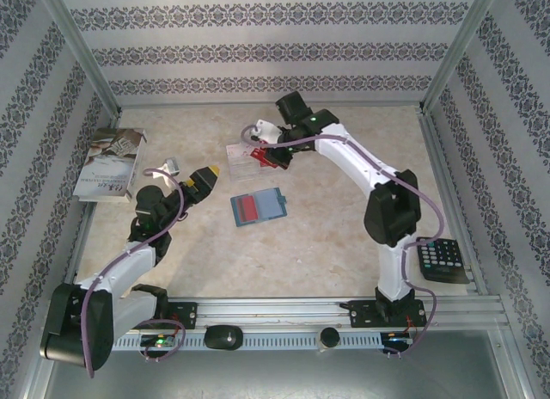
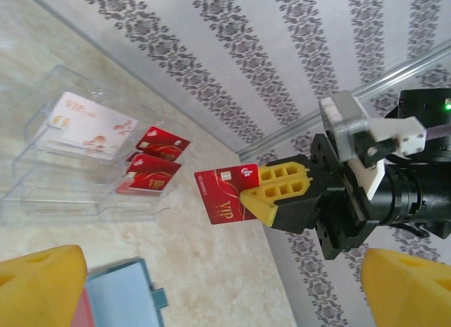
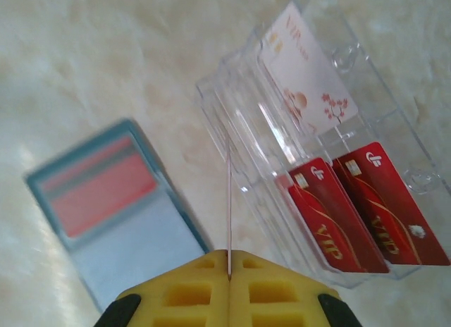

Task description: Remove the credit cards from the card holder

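My right jaws clamp a red card (image 2: 224, 194) above the tray (image 3: 232, 108). My left jaws stand apart near the holder (image 1: 268, 205), which lies open on the counter (image 1: 318, 244) with another card (image 1: 247, 208) inside. Next I'd lower into a free slot, then release.

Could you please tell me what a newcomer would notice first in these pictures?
The right gripper pinching a red card in mid-air near the clear tray draws the eye first. The tray holds two red cards and a white one. The teal holder lies open mid-table with another red one inside.
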